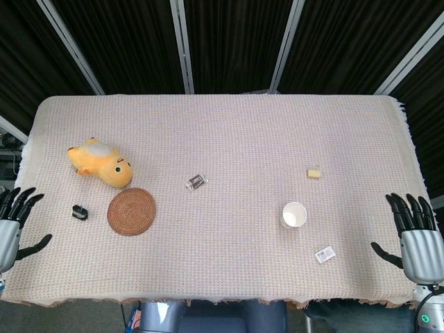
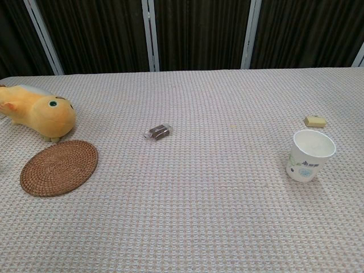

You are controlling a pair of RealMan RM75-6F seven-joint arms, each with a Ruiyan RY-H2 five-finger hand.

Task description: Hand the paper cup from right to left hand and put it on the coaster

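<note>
Left hand [image 1: 12,220] sits at the table's left edge, fingers spread, holding nothing. A black clip [image 1: 80,211] lies beside the woven coaster [image 1: 132,211]; a yellow plush toy [image 1: 101,161] lies just behind it. A small wrapped item [image 1: 196,182] lies mid-table. The paper cup [image 1: 294,214] stands upright right of centre, between a tan block [image 1: 314,173] and a small packet [image 1: 324,254]. Right hand [image 1: 415,236] sits at the right edge, fingers spread, empty.

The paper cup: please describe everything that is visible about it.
The paper cup is white, with a small green and blue print low on its side. It stands upright on the woven tablecloth, mouth open, and looks empty. It is on the robot's right side of the table, nearer than a small yellow block. Nothing touches it; the right hand is apart from it.
</note>
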